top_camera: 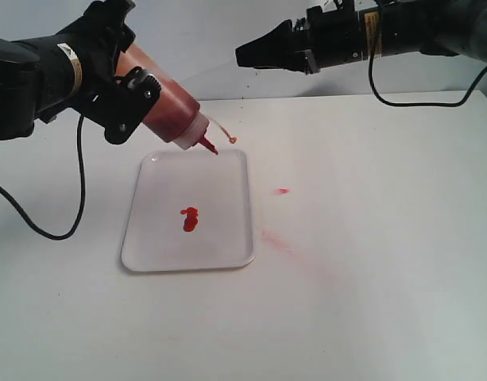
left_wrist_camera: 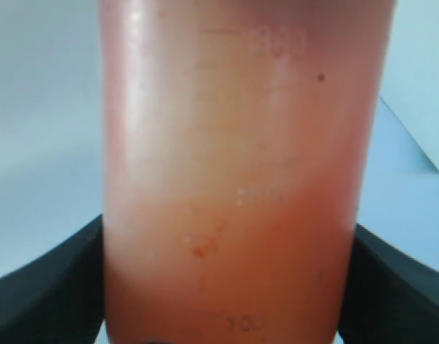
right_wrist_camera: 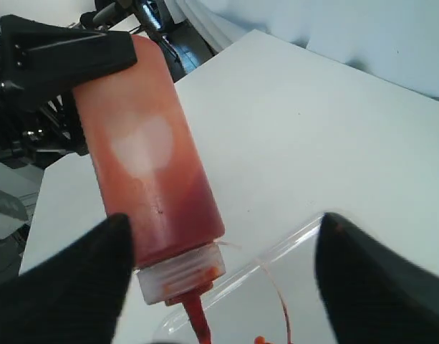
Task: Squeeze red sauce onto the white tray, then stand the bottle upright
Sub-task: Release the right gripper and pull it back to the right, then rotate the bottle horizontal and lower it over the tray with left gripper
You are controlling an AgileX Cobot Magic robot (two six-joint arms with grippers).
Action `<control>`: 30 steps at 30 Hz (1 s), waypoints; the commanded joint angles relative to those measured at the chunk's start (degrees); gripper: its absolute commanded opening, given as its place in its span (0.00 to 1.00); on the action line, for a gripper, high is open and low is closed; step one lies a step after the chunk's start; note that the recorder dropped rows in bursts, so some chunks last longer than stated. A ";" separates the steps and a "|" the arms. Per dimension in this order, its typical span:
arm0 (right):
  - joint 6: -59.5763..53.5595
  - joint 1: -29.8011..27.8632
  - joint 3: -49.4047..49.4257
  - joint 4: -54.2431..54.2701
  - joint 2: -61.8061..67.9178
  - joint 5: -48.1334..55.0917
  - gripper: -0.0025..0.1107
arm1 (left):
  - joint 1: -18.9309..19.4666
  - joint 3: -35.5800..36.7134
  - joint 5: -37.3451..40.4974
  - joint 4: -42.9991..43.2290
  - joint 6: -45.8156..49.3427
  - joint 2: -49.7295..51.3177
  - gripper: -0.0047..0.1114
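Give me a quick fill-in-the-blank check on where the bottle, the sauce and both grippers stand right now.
1. The left gripper holds the bottle tilted, its nozzle pointing ____.
2. The red sauce blob lies ____ the white tray's rim.
3. The right gripper hangs in the air holding ____.
4. In the exterior view, pink stains mark the table on the tray's ____ side.

Missing words: down; inside; nothing; right.
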 commanded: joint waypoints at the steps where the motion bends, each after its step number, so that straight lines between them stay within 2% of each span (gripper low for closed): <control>1: -0.52 -0.50 -0.10 0.68 -0.41 -0.40 0.30 | -0.03 -0.11 1.10 0.01 -7.65 -0.54 0.04; 4: -3.90 -1.27 -0.10 0.68 -0.41 -0.40 0.04 | -0.03 -0.11 0.97 -2.28 -7.65 -0.54 0.04; 5: -4.27 -1.70 -0.10 0.68 -0.41 -0.40 0.02 | -0.03 -0.11 0.97 -3.63 -7.65 -0.54 0.04; 8: -4.76 -3.65 -0.10 0.68 -0.41 -0.40 0.02 | -0.03 -0.11 1.08 -8.46 -7.65 -0.54 0.04; 12: -8.84 -6.26 3.08 0.68 -0.41 -0.40 0.02 | -0.03 -0.11 1.08 -9.71 -7.65 -0.54 0.04; 19: -21.01 -10.06 16.69 0.68 -0.41 -0.40 0.02 | -0.03 -0.11 1.08 -16.00 -7.65 -0.54 0.04; 28: -31.59 -11.33 32.38 0.68 -1.28 12.16 0.02 | -0.03 -0.11 0.30 -26.31 -7.65 -0.54 0.04; 30: -31.46 -11.33 34.76 3.55 -1.54 8.97 0.02 | -0.03 -0.11 0.30 -30.61 -7.77 -0.45 0.04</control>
